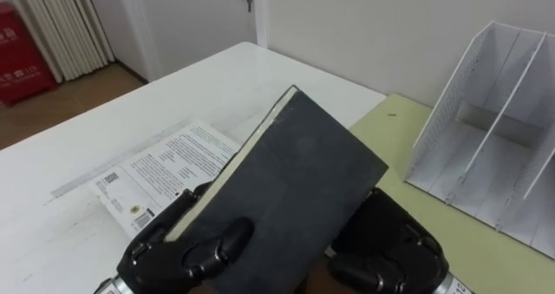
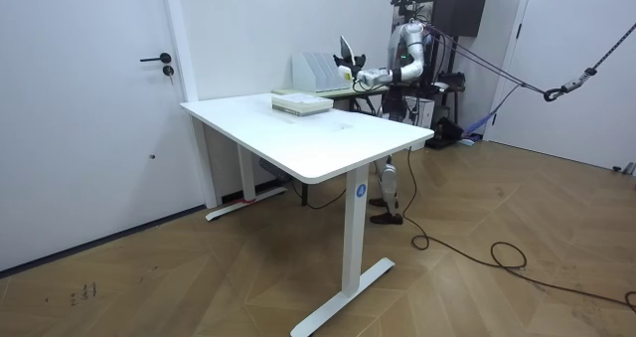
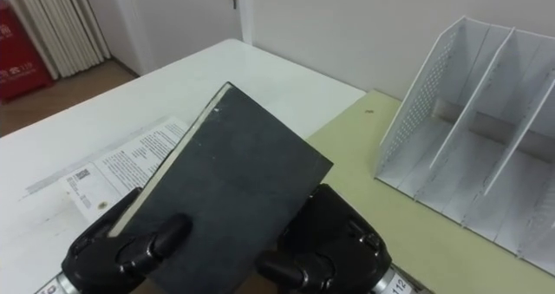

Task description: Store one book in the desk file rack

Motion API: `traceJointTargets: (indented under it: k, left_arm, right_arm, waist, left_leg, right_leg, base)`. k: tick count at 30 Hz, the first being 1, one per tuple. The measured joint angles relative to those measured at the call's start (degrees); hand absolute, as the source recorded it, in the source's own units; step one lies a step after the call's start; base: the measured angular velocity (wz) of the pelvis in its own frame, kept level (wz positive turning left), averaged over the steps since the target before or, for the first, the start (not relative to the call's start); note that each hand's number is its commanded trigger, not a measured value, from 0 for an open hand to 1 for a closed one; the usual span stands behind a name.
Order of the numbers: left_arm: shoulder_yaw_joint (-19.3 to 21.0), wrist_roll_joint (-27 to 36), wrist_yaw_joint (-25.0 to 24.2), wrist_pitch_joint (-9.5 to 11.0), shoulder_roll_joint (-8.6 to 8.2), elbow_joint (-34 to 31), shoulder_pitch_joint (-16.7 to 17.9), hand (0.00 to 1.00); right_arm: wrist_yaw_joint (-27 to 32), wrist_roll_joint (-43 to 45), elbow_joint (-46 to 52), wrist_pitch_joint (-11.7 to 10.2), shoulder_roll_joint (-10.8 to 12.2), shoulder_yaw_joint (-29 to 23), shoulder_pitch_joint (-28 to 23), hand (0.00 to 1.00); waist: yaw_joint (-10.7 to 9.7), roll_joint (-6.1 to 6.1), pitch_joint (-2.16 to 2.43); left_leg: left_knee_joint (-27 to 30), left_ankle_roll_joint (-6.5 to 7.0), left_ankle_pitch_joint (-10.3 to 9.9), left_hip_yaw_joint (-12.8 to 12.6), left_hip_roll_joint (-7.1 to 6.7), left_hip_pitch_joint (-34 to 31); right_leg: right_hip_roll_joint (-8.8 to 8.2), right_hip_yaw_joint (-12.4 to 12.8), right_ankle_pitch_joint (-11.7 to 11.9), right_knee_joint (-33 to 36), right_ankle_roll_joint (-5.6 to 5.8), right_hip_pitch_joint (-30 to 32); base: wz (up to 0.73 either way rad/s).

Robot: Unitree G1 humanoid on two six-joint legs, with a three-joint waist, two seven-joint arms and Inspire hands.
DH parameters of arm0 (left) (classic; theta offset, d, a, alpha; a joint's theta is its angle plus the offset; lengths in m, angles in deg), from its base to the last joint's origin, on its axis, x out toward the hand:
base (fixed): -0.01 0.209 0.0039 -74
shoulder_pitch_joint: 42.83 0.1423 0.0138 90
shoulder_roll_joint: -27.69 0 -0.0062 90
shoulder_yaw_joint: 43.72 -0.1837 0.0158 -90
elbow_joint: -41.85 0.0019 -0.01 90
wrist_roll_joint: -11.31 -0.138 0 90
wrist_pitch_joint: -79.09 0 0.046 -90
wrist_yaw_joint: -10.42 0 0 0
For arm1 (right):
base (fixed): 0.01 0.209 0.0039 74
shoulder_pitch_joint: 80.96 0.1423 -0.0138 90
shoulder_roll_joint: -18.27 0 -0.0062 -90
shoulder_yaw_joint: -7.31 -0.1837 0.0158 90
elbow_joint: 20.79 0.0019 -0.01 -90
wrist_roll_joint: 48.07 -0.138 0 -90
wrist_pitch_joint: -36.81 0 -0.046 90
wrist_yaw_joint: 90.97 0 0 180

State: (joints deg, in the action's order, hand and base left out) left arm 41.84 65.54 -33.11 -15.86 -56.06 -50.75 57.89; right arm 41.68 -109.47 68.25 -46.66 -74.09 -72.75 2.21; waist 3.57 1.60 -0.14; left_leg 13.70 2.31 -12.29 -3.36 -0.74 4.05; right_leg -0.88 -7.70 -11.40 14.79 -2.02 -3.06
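Fingers (image 1: 217, 242) of the left hand (image 1: 165, 258) clamped the book (image 1: 295, 181), the right hand (image 1: 386, 252) behind it open and not holding it, while the file rack (image 1: 451, 103) stood empty.

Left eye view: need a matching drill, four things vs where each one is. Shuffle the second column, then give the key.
Things:
1. dark grey hardcover book
2. white slotted plastic file rack
3. white printed paperback book
4. red box

Places:
A. flat on the white table
B. upright on the pale green desk
C. on the wooden floor, far left
D. tilted in the air, left robot hand gripping it, right robot hand beside it

Pairs: 1-D, 2-B, 3-A, 4-C
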Motion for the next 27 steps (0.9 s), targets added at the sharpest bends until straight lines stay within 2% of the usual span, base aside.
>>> traceJointTargets:
  k: [3, 6, 10, 13, 17, 18, 20, 27]
  left_arm:
    - [0.0, 0.0, -0.7, -0.1, 0.63, 0.0, 0.0, 1.00]
    - [0.0, 0.0, -1.3, -0.9, 2.23, 0.0, 0.0, 1.00]
    - [0.0, 0.2, -1.8, -1.0, 2.53, 0.2, -0.1, 1.00]
    - [0.0, 0.2, -2.1, -1.0, 2.68, 1.6, -0.6, 1.00]
    - [0.0, 0.2, -2.1, -1.0, 3.75, 2.3, -1.2, 1.00]
    - [0.0, 0.2, -2.2, -1.0, 3.97, 2.5, -1.2, 1.00]
    - [0.0, 0.2, -2.2, -1.0, 4.25, 2.6, -1.2, 1.00]
    - [0.0, 0.2, -2.2, -1.0, 4.25, 4.1, -1.2, 1.00]
  right_arm:
    - [-0.4, -1.7, 0.0, 1.1, -0.1, 0.1, 0.0, 0.00]
    - [-0.5, -3.9, 0.2, 1.1, -0.1, 0.1, 0.0, 0.00]
    - [-0.9, -4.1, 0.2, 1.1, -0.3, 0.1, 0.0, 0.00]
    - [-0.9, -4.1, 0.2, 1.1, -0.5, 0.1, 0.0, 0.00]
    - [-0.9, -4.1, 0.2, 1.1, -1.4, 0.2, 0.0, 0.00]
    - [-0.9, -4.1, 0.2, 1.1, -1.5, 0.2, 0.0, 0.55]
    - [-0.9, -4.1, 0.2, 1.1, -1.6, 0.2, 0.0, 1.00]
    - [-0.9, -4.1, 0.2, 1.1, -1.9, 0.2, -0.1, 1.00]
  waist:
    - [0.1, 0.01, 0.00]
    - [0.0, 0.09, 0.02]
    - [0.0, 0.26, 0.11]
    - [0.0, 0.46, 0.01]
    - [0.0, 0.57, -0.07]
    - [0.0, 0.58, -0.06]
    - [0.0, 0.64, -0.05]
    - [-0.1, 0.71, 0.00]
  left_leg:
    - [0.1, 0.00, 0.0, -0.4, 0.07, -0.1]
    - [0.1, 0.04, -0.2, -0.5, 0.10, -0.3]
    - [0.5, 0.10, -0.2, -0.6, 0.09, -0.3]
    - [0.6, 0.10, -0.2, -0.6, 0.09, -0.3]
    - [0.0, 0.10, -0.2, -0.6, 0.07, -0.3]
    - [0.0, 0.10, -0.2, -0.7, 0.06, -0.3]
    - [0.0, 0.10, -0.2, -0.7, 0.03, -0.3]
    - [0.0, 0.10, -0.2, -0.7, 0.04, -0.2]
  right_leg:
    - [0.02, 0.3, 0.0, 0.0, -0.04, 0.2]
    - [0.04, 0.4, 0.0, 0.0, -0.04, 0.2]
    - [0.03, 0.4, 0.0, 0.2, -0.03, 0.1]
    - [0.02, 0.4, 0.0, 0.7, -0.03, 0.1]
    - [0.01, 0.5, -0.1, 0.8, -0.01, 0.1]
    - [0.01, 0.6, -0.1, 0.8, -0.01, 0.1]
    - [-0.04, 0.6, -0.2, 0.8, 0.00, 0.2]
    - [0.00, 0.6, -0.3, 0.8, -0.03, 0.1]
  base:
    - [-0.05]
    - [0.00]
    - [0.00]
    - [0.00]
    - [0.00]
    - [0.00]
    - [0.00]
    - [0.00]
